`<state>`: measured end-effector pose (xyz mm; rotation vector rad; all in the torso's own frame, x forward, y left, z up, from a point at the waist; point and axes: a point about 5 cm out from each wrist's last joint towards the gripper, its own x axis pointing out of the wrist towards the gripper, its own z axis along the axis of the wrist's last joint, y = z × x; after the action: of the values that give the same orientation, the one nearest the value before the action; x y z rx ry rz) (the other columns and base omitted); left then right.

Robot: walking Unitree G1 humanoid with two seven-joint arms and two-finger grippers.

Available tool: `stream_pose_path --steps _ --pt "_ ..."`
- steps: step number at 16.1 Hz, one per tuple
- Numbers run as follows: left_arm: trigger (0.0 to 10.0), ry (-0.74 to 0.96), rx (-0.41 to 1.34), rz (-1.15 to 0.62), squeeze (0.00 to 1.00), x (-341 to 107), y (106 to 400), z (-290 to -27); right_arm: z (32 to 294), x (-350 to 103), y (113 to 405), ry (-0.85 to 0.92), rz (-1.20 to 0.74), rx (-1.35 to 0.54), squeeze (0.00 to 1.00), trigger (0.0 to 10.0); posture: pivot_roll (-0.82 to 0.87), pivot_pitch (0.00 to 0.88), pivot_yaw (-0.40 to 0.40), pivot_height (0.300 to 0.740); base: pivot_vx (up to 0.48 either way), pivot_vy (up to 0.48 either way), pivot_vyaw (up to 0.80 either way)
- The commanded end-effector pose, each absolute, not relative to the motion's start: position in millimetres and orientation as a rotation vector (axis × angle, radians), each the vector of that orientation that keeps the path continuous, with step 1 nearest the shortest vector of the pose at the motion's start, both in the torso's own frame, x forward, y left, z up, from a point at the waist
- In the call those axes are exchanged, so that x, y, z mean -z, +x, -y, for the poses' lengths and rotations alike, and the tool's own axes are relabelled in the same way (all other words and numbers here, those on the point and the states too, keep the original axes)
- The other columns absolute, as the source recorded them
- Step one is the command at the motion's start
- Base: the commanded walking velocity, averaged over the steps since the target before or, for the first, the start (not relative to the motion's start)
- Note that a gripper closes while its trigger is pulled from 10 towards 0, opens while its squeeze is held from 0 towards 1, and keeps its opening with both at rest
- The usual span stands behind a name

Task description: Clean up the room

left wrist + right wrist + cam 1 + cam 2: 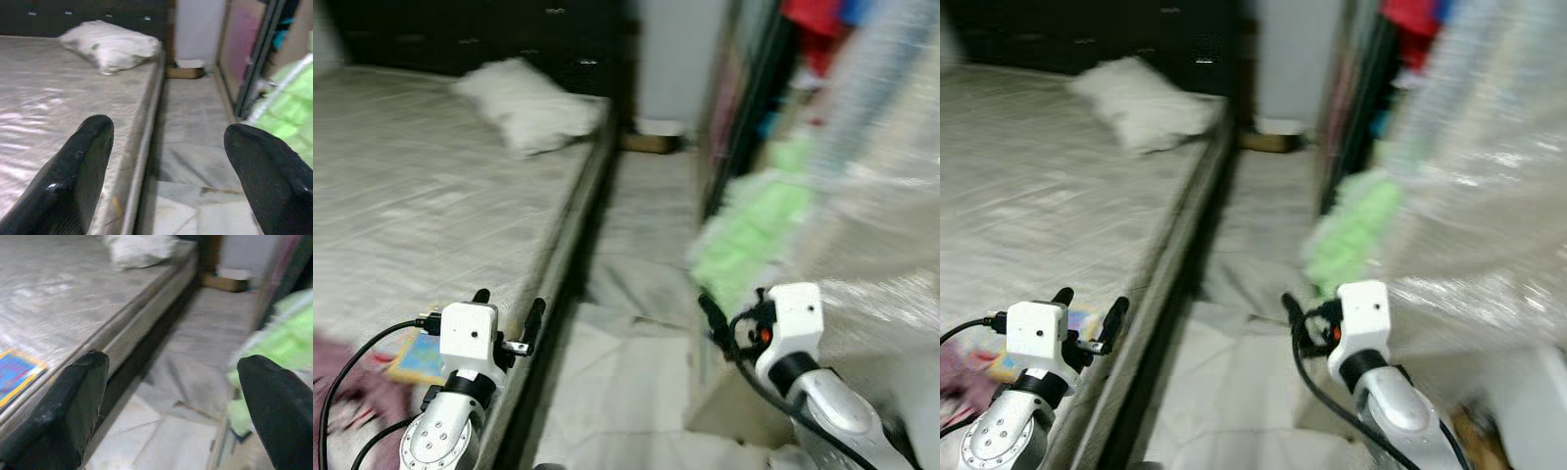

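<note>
The views are blurred. My left gripper (509, 304) hangs open over the bed's near edge, nothing between its fingers (78, 166). My right gripper (171, 367) is open too, held above the floor aisle beside the bed. A white pillow (533, 117) lies at the far end of the grey mattress (411, 196). A blue and yellow flat item (416, 357) and a purple cloth (342, 392) lie on the bed near my left arm. Something light green (754, 230) bulges out of the wardrobe on the right.
A narrow floor aisle (636, 392) runs between bed and wardrobe, with a crumpled pale sheet (636, 284) lying on it. A cardboard box (651, 142) stands at its far end. Clear plastic wrapping (881, 196) covers something at the right. Clothes (813, 20) hang above.
</note>
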<state>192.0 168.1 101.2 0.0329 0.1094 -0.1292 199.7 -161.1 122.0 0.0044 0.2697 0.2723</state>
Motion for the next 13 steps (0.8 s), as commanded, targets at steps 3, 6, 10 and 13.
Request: stream_pose_path --steps 3,6,10,13 --pt "10.0 0.027 0.142 -0.114 0.0 -101.5 194.1 -166.8 160.6 -124.7 186.4 -0.007 -0.353 -0.457 0.0 10.0 0.03 0.0 -0.048 0.74 0.0 0.0 0.18" --pt "10.0 0.025 0.147 -0.111 0.0 -102.1 195.3 -166.0 144.6 -137.6 215.4 -0.043 -0.236 -0.459 0.0 10.0 0.03 0.0 -0.048 0.74 0.0 0.0 0.8" --pt "10.0 0.025 0.124 -0.09 0.0 -103.6 202.0 -166.3 130.0 -147.9 234.8 0.041 -0.128 -0.414 0.0 10.0 0.05 0.0 -0.034 0.74 0.0 0.0 0.8" --pt "10.0 0.019 0.069 -0.028 0.0 -111.1 225.6 -164.0 117.7 -112.1 270.7 0.126 -0.115 -0.383 0.0 10.0 0.06 0.0 -0.037 0.74 0.0 0.0 0.8"
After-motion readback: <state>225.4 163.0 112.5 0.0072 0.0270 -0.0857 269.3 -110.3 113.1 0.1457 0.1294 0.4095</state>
